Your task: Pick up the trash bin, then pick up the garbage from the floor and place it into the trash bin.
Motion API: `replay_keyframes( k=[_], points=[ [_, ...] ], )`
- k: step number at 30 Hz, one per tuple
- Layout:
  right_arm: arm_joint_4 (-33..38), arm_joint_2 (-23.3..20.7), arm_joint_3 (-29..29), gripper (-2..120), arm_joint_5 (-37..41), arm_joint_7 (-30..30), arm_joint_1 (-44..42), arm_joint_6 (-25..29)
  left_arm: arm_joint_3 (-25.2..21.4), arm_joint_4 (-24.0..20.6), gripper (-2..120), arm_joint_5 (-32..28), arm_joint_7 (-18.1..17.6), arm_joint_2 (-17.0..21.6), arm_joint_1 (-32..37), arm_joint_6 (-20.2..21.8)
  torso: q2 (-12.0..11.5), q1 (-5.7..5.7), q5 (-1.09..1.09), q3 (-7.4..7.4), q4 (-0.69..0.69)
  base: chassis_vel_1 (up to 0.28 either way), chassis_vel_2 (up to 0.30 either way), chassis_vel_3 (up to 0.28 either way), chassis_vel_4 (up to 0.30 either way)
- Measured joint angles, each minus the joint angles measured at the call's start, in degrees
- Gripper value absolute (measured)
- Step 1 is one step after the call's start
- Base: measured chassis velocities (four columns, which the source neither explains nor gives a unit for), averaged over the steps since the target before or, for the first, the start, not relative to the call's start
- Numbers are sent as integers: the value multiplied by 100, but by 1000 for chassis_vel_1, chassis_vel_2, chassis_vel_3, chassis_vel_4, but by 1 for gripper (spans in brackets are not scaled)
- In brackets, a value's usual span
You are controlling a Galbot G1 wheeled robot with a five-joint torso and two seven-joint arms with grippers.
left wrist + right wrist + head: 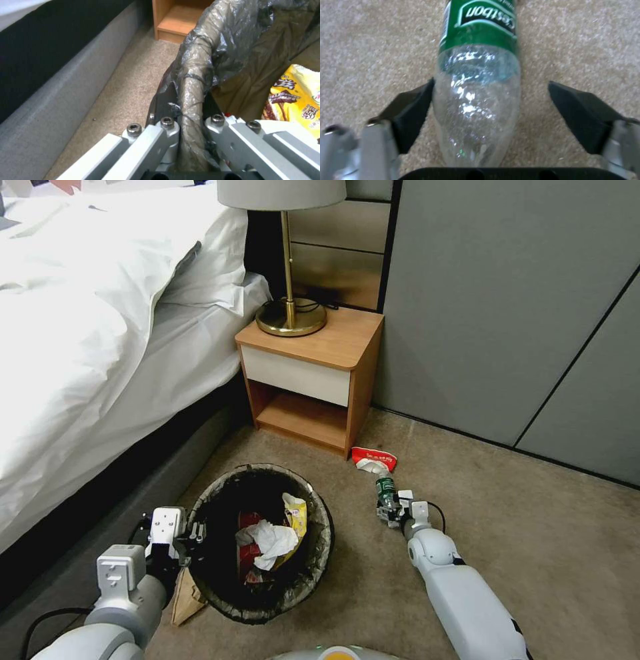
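The bin (261, 543) is held at its rim by the left gripper (193, 533), whose fingers are clenched on the bag-covered edge on the side toward the bed (100, 347); in the left wrist view the rim (191, 100) is seen pinched between the two jaws. The bin step can therefore be judged done, and the litter step is in hand.

The bottle (387, 493) lies on the carpet (533, 553) just to the right of the bin, on the side away from the bed. The right gripper (390, 513) is set around its clear lower end with fingers spread — one pad (411, 115) is touching the plastic, the other pad (583, 115) stands apart from it. Nothing is gripped yet. The next move is judged to call for a closing on the bottle, a lift, and a carry leftward over the bin's mouth; the thin plastic may crush or slip.

Counted: one bin; one bottle; one red packet (375, 455) by the nightstand's corner, with a white scrap (370, 466) against it; one brown paper bag (187, 597) against the bin's bed side. Inside the bin — one yellow wrapper (297, 515), one white tissue (273, 540), one red packet (248, 550).
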Motion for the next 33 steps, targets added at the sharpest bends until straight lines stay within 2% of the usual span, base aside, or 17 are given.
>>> replay_keyframes(
  k=[1,4,5,8,9,11,14,16,21,23,24,27,28,30,31,33],
  points=[
    [0,0,0,80,0,0,0,0,0,0,1,0,0,0,0,0,0,0,0,0,0,0,0,0,0],
    [4,14,1,66,-29,-2,-16,28,-1,0,1,0,0,-3,-1,-5,0,0,0,0,0,0,0,0,0],
    [4,14,1,66,-29,-2,-16,28,-1,0,1,0,0,-3,-1,-5,0,0,0,0,0,0,0,0,0],
    [63,9,5,52,-52,-4,-36,49,-3,0,1,2,0,-3,0,-12,0,0,0,0,0,0,0,0,0],
    [63,9,5,52,-52,-4,-36,49,-3,0,1,2,0,-3,0,-12,0,0,0,0,0,0,0,0,0],
    [89,6,19,40,-54,-5,-50,49,0,0,1,2,0,-1,-6,-17,0,0,0,0,0,0,0,0,0],
    [92,6,23,40,-54,-6,-53,49,1,0,1,2,0,1,-7,-18,0,0,0,0,0,0,0,0,0],
    [107,2,52,27,-56,-10,-67,51,6,0,1,-2,0,16,-9,-18,0,0,0,0,0,0,0,0,0],
    [345,-30,142,22,-31,5,-156,56,7,0,1,-3,-2,28,-4,-18,0,0,1,0,1,0,0,0,0],
    [1048,-188,208,22,201,51,-393,-33,22,0,1,-3,-2,28,-10,-18,0,0,0,0,0,0,0,0,0],
    [1048,-188,208,22,201,51,-393,-33,22,0,1,-3,-2,28,-10,-18,0,0,0,0,0,0,0,0,0],
    [2253,-464,323,22,427,119,-858,-89,41,0,1,-14,0,83,-32,-18,0,0,1,0,0,0,0,0,0],
    [2253,-464,323,22,427,119,-858,-89,41,0,1,-14,0,83,-32,-18,0,0,1,0,0,0,0,0,0],
    [3121,-728,472,22,391,118,-1254,-52,61,0,1,-39,9,129,-45,-18,0,0,0,0,0,0,0,0,0],
    [3121,-728,472,22,391,118,-1254,-52,61,0,1,-39,9,129,-45,-18,0,0,0,0,0,0,0,0,0],
    [3947,-987,568,22,443,112,-1601,-100,96,0,1,-45,16,131,-59,-17,0,0,0,0,-1,0,0,0,0]
  ],
)
